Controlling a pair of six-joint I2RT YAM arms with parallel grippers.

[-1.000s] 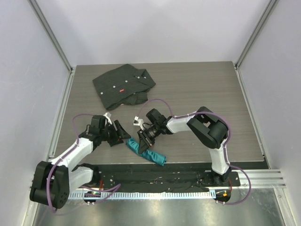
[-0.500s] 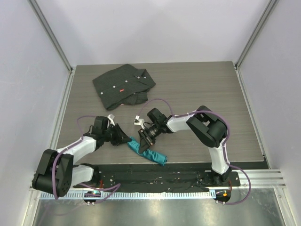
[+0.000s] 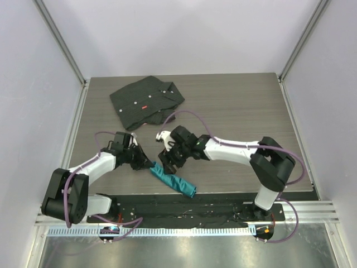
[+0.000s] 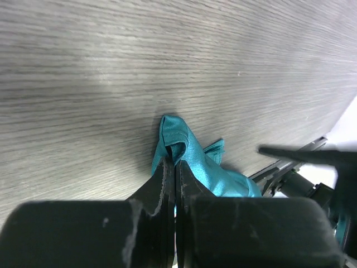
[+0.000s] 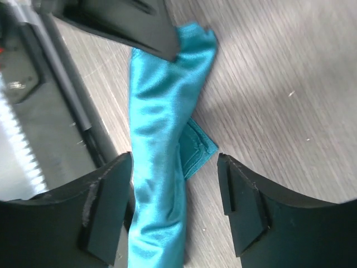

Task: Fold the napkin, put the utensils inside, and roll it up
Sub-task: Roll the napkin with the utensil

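Note:
The teal napkin (image 3: pixel 174 180) lies rolled into a slanted tube near the table's front edge. My left gripper (image 3: pixel 148 164) is shut on the roll's upper-left end; in the left wrist view the black fingertips (image 4: pixel 167 170) pinch a fold of the napkin (image 4: pixel 198 164). My right gripper (image 3: pixel 167 161) hangs open just above the roll. In the right wrist view its jaws stand wide apart on either side of the napkin (image 5: pixel 159 117), not touching it. A loose corner (image 5: pixel 198 148) sticks out beside the roll. The utensils are hidden from view.
A black buttoned shirt (image 3: pixel 146 102) lies crumpled at the table's back left. The arms' black base rail (image 3: pixel 184 209) runs along the near edge, close to the roll's lower end. Grey walls flank the table.
My left gripper shut on the napkin's end. My right gripper opened, letting go of the roll, and lifted slightly back as its arm stretched out.

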